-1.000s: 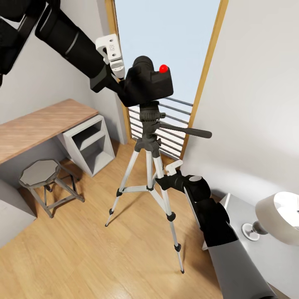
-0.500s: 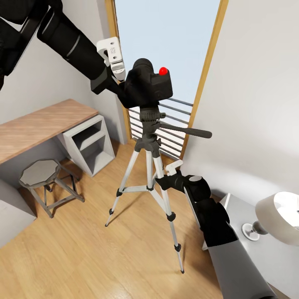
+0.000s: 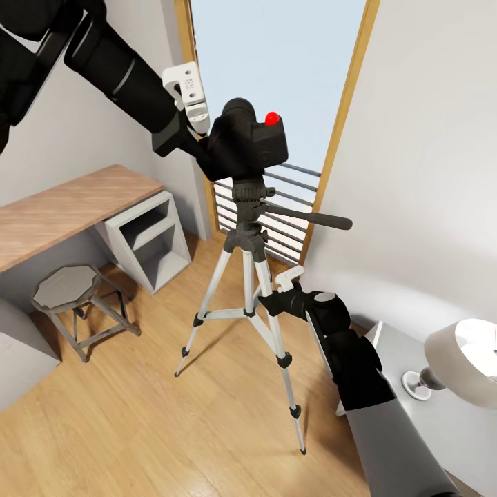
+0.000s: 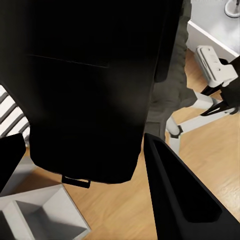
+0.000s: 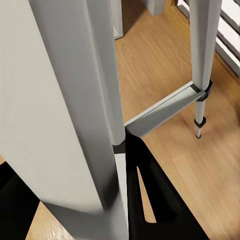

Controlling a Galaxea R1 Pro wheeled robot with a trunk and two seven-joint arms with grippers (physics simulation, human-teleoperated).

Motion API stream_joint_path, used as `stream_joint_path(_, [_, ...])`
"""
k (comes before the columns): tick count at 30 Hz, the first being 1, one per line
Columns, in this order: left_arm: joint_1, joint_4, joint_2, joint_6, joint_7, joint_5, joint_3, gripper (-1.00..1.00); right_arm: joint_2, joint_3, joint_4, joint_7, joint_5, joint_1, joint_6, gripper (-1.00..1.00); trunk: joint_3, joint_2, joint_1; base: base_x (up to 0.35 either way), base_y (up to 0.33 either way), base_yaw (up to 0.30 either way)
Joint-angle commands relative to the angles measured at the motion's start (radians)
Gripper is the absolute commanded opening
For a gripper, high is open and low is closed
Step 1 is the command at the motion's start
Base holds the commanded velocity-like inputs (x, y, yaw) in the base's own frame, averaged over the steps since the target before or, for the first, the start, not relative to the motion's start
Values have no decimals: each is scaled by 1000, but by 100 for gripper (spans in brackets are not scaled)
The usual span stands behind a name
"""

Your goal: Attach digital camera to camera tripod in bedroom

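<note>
The black digital camera (image 3: 245,141), red button on top, sits right over the black head of the camera tripod (image 3: 250,207), in front of the window. My left gripper (image 3: 207,148) reaches in from the upper left and is shut on the camera. In the left wrist view the camera body (image 4: 85,85) spans the gap between the fingers (image 4: 175,195). My right gripper (image 3: 266,301) is shut on a silver leg of the tripod, about halfway down. In the right wrist view that leg (image 5: 70,100) stands close against a dark finger (image 5: 150,195).
A wood-topped desk (image 3: 62,214) with a grey open shelf (image 3: 148,238) runs along the left wall, and a short grey stool (image 3: 69,290) stands before it. A white lamp (image 3: 459,359) is on a grey nightstand (image 3: 414,428) at the lower right. The tall window (image 3: 276,83) is behind the tripod.
The camera and my left gripper have sunk slightly towards the tripod head. My right arm and the tripod have stayed put.
</note>
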Motion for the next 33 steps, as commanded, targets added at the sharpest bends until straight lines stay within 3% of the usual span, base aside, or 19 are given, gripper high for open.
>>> stream_joint_path(1, [-2,3,0,9,-11,-10,-1,-100,1,-1,0,7,38,-1,-4,-100,-2,-2,1,0,0,0])
stream_joint_path(15, [-2,70,-3,10,-11,37,-1,-100,0,-1,-1,7,38,-1,-8,-100,-2,-2,1,0,0,0])
stream_joint_path(33, [-2,74,-3,10,-11,47,0,-100,1,-1,1,8,37,-1,-29,-100,-2,-2,1,0,0,0])
